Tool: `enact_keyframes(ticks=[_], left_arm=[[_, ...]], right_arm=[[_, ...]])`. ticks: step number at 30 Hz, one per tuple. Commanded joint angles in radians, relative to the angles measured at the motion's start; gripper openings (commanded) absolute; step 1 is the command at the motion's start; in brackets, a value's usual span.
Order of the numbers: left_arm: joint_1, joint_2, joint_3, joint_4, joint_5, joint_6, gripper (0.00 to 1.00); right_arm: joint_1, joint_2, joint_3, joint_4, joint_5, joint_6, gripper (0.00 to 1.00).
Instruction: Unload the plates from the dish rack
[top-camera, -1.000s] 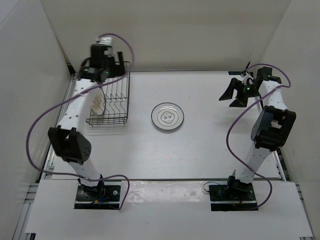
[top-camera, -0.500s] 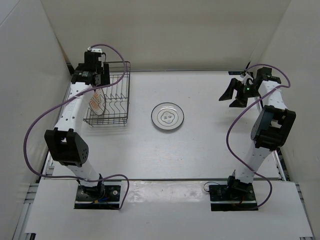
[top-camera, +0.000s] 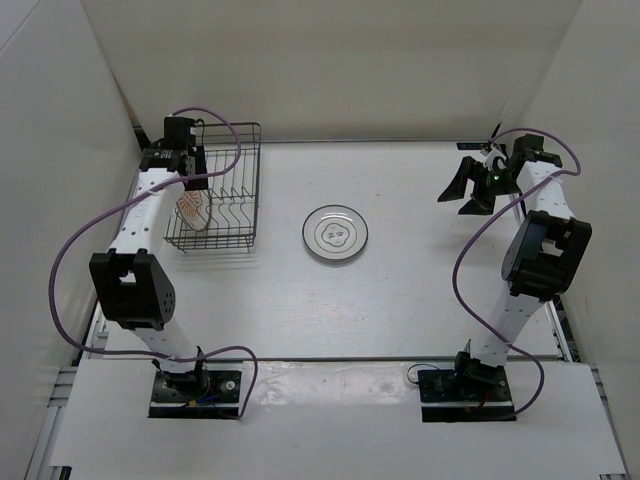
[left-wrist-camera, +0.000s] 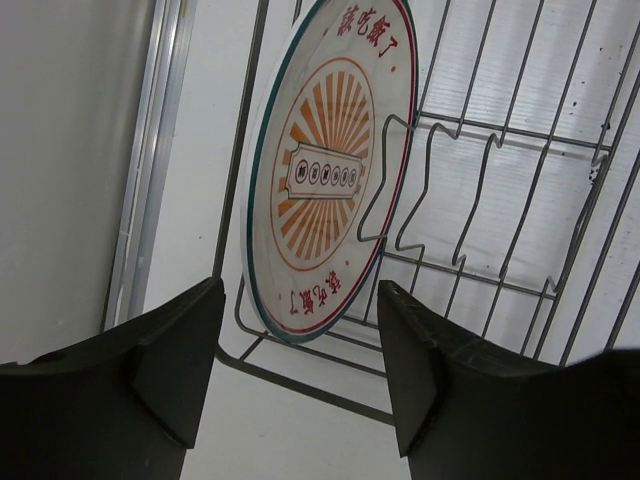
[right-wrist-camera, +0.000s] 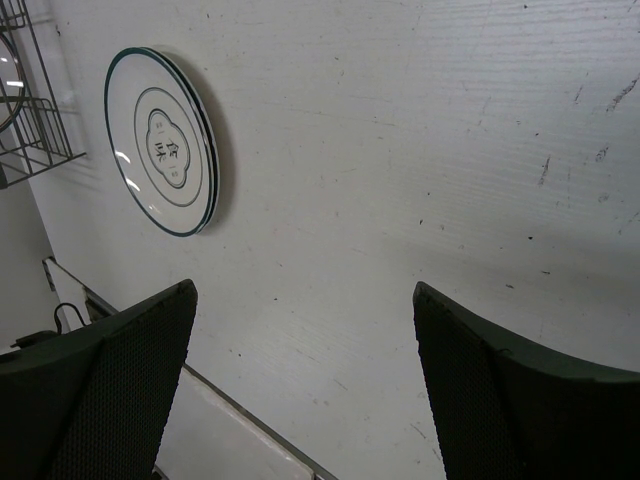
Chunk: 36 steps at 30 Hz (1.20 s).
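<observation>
**Left arm lines up on the last racked plate**

Top view: the left gripper (top-camera: 190, 172) has swung to the dish rack's (top-camera: 256, 190) far-left corner, just above the orange plate (top-camera: 193, 210) standing inside. The white plates (top-camera: 335, 233) lie mid-table, so one remains.

Left wrist: its jaws gape wide, framing that plate's rim.

Right wrist: the right gripper (right-wrist-camera: 305, 390) is spread wide and empty.

White walls (top-camera: 330, 60) enclose a white table (top-camera: 400, 290).
</observation>
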Motion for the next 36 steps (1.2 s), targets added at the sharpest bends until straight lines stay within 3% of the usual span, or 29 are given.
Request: enact_keyframes(ticks=[1,11,21,36], left_arm=[[0.01,0.021,0.0,0.047,-0.019,-0.012,0.71],[0.011,0.1,0.026,0.121,-0.065,0.042,0.56],[0.014,0.089,0.02,0.143,-0.082,0.044,0.22],[0.007,-0.023,0.106,0.195,-0.117,0.111,0.03]], right_arm=[[-0.008,-0.009,0.025,-0.007,-0.019,-0.018,0.9],[-0.008,-0.012,0.026,-0.005,-0.019,-0.012,0.9],[-0.01,-0.009,0.034,-0.008,-0.024,-0.014,0.9],[-0.007,0.017,0.066,-0.011,-0.041,-0.006,0.9]])
